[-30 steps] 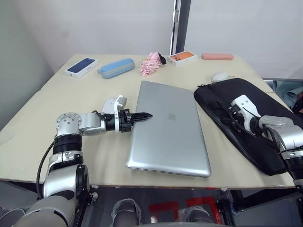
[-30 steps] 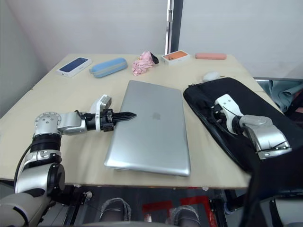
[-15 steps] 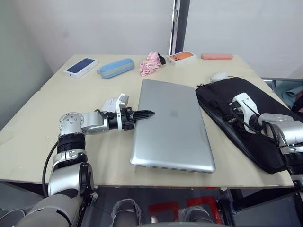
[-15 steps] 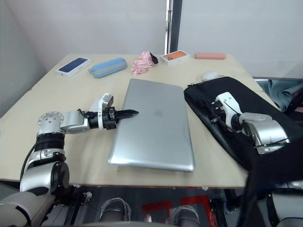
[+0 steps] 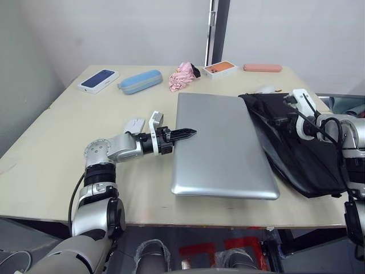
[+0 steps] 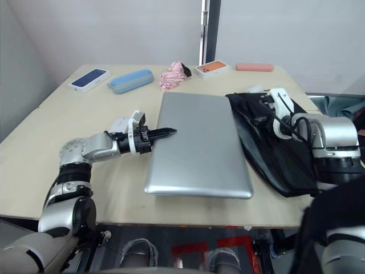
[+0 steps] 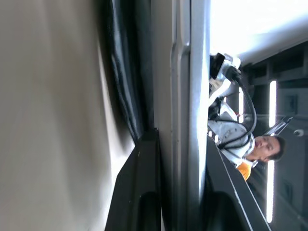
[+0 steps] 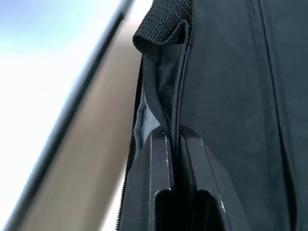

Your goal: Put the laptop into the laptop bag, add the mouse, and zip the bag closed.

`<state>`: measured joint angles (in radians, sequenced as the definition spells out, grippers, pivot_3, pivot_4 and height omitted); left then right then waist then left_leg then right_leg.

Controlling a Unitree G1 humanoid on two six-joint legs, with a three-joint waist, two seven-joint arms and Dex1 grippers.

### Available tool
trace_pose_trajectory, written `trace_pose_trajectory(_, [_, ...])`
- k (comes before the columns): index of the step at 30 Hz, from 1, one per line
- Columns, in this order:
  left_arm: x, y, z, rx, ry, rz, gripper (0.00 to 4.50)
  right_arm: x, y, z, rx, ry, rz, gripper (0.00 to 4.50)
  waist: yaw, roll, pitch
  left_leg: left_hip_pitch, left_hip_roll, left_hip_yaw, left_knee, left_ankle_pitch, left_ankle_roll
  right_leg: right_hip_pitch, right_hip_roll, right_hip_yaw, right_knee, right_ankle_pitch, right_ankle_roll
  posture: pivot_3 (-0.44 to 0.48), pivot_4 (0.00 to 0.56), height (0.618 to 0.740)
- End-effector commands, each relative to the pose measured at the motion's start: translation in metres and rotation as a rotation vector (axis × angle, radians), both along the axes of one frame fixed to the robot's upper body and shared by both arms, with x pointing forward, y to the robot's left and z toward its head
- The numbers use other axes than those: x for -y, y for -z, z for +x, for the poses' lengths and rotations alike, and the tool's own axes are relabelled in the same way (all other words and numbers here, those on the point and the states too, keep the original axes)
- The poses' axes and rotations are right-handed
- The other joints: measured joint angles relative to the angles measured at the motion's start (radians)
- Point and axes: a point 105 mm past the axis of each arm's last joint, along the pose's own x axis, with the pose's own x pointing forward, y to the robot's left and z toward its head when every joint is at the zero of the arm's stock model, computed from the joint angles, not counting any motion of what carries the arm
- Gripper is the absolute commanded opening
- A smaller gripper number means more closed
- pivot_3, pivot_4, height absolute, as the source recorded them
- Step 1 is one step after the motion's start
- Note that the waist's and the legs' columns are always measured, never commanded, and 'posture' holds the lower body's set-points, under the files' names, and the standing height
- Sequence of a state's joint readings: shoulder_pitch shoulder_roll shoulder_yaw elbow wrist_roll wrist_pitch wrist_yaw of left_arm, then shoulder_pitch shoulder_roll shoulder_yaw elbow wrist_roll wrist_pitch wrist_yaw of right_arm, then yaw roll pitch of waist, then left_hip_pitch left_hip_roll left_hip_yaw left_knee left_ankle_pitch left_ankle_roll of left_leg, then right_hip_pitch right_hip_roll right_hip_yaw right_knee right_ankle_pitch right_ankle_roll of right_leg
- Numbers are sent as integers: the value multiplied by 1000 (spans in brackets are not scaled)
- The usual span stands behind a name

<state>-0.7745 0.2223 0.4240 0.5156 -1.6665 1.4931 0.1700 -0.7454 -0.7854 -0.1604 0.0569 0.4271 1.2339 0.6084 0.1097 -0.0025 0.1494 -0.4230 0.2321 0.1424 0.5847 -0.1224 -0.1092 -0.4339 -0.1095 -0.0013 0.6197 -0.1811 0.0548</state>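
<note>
**A:** On the counter (image 5: 68,120), the left hand (image 5: 186,133) pinches the left edge of the closed silver laptop (image 5: 222,145), one finger over the lid and one beneath it, as the left wrist view shows. The laptop's right edge sits at the mouth of the black laptop bag (image 5: 302,154).

**B:** And the right hand (image 8: 174,144) is pressed together on a fold of the bag's fabric by its zipper edge, holding the upper flap up. What is the risk?

**A:** The far corner, likely. If the flap sags or slips from that thin pinch, the laptop may ride over the bag instead of into it, or shove the whole soft case toward the counter's right edge.

**B:** The left grip looks shallow too. A hard push could let the lid slide out of those fingers, or skew the laptop against the zipper teeth.

**A:** The white mouse (image 5: 263,89) lies just behind the bag's far end, close enough that a shifting bag could nudge it.
</note>
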Motion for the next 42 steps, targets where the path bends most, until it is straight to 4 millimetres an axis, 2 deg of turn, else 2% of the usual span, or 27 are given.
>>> trace_pose_trajectory(1, [3, -36, -7, 102, 12, -127, 303, 0, -27, -2, 86, 0, -17, 23, 1, 0, 0, 0, 0, 0, 0, 0, 0, 0, 0, 0, 0, 0, 0, 0, 150, 740])
trace_pose_trajectory(9, [1, -18, -12, 46, -45, -76, 303, 7, -28, -1, 80, 63, 45, 23, 0, 0, 0, 0, 0, 0, 0, 2, -4, 0, 0, 0, -2, 3, 7, 0, 150, 740])
trace_pose_trajectory(11, [-1, -16, -10, 36, -61, -66, 303, 11, -29, 0, 75, 89, 74, 23, -1, 0, 0, 0, 0, 0, 0, 2, -4, 0, 0, 1, -1, 3, 8, 0, 150, 740])
trace_pose_trajectory(15, [0, -17, -6, 26, -77, -79, 303, 5, -33, -1, 79, 65, 91, 23, 0, 0, 0, 0, 0, 0, 0, 2, -4, 0, 0, 1, -1, 4, 9, 0, 150, 740])
trace_pose_trajectory(23, [16, -26, -3, 25, -58, -128, 303, -2, -29, 0, 75, 54, 98, 23, 0, 0, 0, 0, 0, 0, 0, 3, -4, 0, 0, 1, -2, 4, 9, 0, 150, 740])
trace_pose_trajectory(28, [23, -22, -5, 12, -34, -121, 303, -7, -25, 0, 69, 48, 110, 23, -2, 0, 0, 0, 0, 1, 0, 3, -4, 0, 0, 2, -1, 4, 9, 0, 150, 740])
trace_pose_trajectory(33, [35, -15, 1, 10, -24, -87, 303, -13, -29, 0, 76, 35, 142, 23, -2, 0, 0, 0, 0, 1, 1, 3, -4, 0, 0, 2, -1, 5, 10, 0, 150, 740])
trace_pose_trajectory(39, [46, -23, 8, 63, -8, -86, 303, -20, -33, -5, 68, 15, 203, 23, -1, 0, 0, 0, 0, 1, 2, 3, -4, 0, 0, 3, -1, 6, 13, 0, 150, 740])
trace_pose_trajectory(42, [50, -28, 19, 56, -28, -110, 303, -19, -29, -8, 57, 24, 210, 23, 2, 0, 0, 0, 0, 1, 2, 3, -4, 0, 0, 3, -1, 6, 13, 0, 150, 740])
